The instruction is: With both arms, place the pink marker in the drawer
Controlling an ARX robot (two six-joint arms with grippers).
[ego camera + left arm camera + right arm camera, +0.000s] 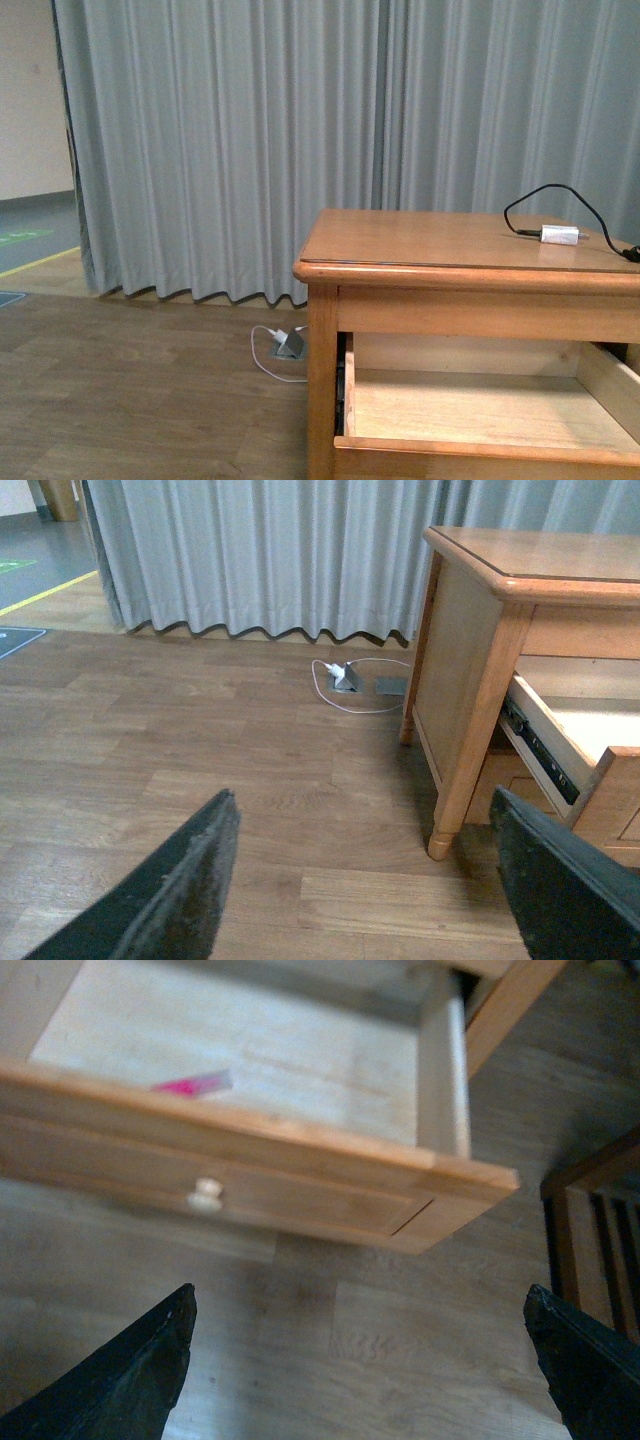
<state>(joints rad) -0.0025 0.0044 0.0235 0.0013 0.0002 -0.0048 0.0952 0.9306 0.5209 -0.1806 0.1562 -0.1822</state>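
Observation:
The pink marker (192, 1085) lies flat on the floor of the pulled-out wooden drawer (300, 1175), behind the drawer front and above its round knob (206, 1195). My right gripper (365, 1345) is open and empty, held in front of and below the drawer front, over the floor. My left gripper (365, 875) is open and empty, low over the wood floor left of the cabinet (470, 650). The open drawer shows in the front view (480, 410) and the left wrist view (585, 750); the marker does not show in either. Neither arm shows in the front view.
A white adapter with a black cable (558, 234) lies on the cabinet top. A floor socket with a white cable (345, 678) sits by the grey curtain (300, 130). A dark wooden frame (595, 1230) stands near the drawer's corner.

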